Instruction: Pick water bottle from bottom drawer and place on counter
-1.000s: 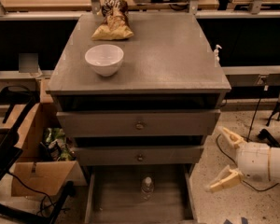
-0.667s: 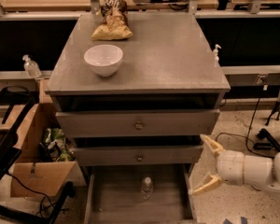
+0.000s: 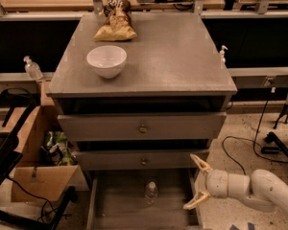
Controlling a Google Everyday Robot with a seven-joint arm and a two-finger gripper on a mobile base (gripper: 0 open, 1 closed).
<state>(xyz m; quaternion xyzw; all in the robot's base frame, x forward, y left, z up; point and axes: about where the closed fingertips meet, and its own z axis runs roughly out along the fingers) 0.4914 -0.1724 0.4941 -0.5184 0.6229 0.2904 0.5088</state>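
Two pale fingers of the hand (image 3: 194,182) are spread wide and grasp nothing. The hand hangs at the right wall of the bottom drawer (image 3: 116,202), its tips pointing left into the tray. The water bottle (image 3: 151,193) appears to stand upright near the middle of the drawer floor, towards the drawer's back, apart from the hand. Directly above the drawer's rear sit two closed drawer fronts (image 3: 143,127), and higher still is the bench (image 3: 177,56), which carries a white bowl (image 3: 106,60) and a crumpled snack bag (image 3: 116,25).

The step in hand is judged to be the reach. The hand should clear the drawer's right wall and stay spread until the fingers bracket the ribbed body below the cap. It should close gently, since thin plastic likely yields. The bottle should then be drawn out towards the drawer's open front before rising, to avoid the overhanging front.
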